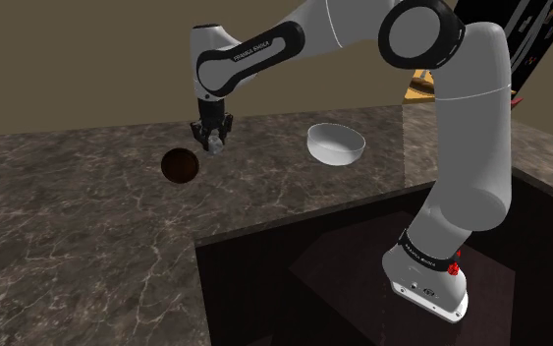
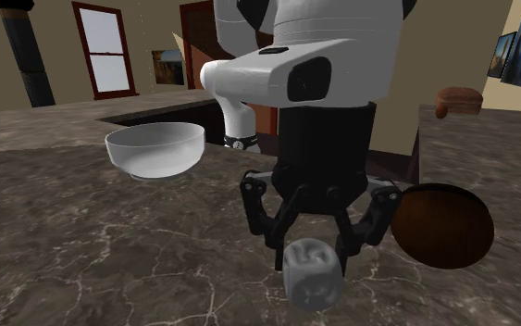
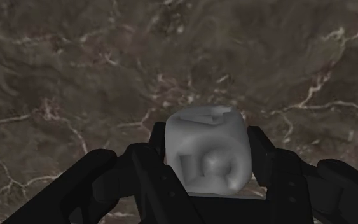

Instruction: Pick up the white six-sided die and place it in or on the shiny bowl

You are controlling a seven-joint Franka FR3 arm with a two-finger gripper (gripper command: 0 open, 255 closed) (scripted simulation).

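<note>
A pale grey die (image 3: 208,149) with rounded corners sits clasped between my black fingers (image 3: 152,159), lifted off the dark marble counter. From the second exterior view the die (image 2: 312,272) hangs under the gripper (image 2: 316,252), above the counter. In the shoulder view the gripper (image 1: 211,144) hovers over the counter to the left of the white bowl (image 1: 336,144), with the die (image 1: 213,144) a small pale spot at its tip. The bowl (image 2: 155,151) looks pale and glossy, standing upright and apart from the gripper.
A dark brown round object (image 1: 180,166) lies on the counter (image 1: 78,226) just left of the gripper; it is also close beside the gripper (image 2: 441,225). A sunken dark recess (image 1: 304,285) holds the arm's base. Brown marble stretches open toward the shoulder view's left.
</note>
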